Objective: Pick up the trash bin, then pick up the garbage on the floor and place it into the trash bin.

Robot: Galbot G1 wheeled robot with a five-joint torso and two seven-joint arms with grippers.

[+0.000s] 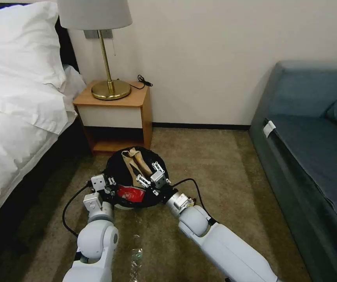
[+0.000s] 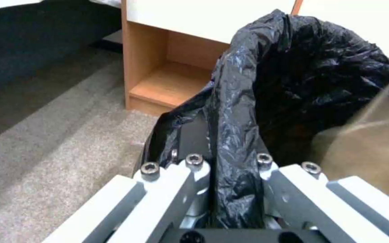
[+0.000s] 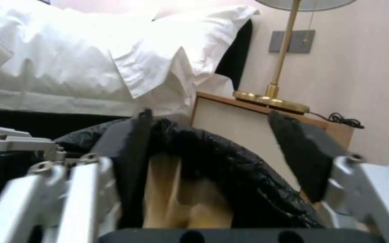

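The trash bin (image 1: 115,167), lined with a crinkled black bag, sits in front of me over the carpet. My left gripper (image 1: 106,183) is shut on its near-left rim; the left wrist view shows the fingers (image 2: 194,168) clamped on the bag-covered rim (image 2: 237,135). Inside the bin lie a crumpled brown paper bag (image 1: 134,162) and a red wrapper (image 1: 131,193). My right gripper (image 1: 151,175) hovers open above the bin's right side, its black pads (image 3: 129,152) spread wide over the brown paper bag (image 3: 181,199). A clear plastic wrapper lies on the carpet between my arms.
A wooden nightstand (image 1: 115,113) with a brass lamp (image 1: 109,88) stands just behind the bin. The bed (image 1: 15,117) runs along the left and a blue sofa (image 1: 313,156) along the right. Open carpet (image 1: 215,164) lies between bin and sofa.
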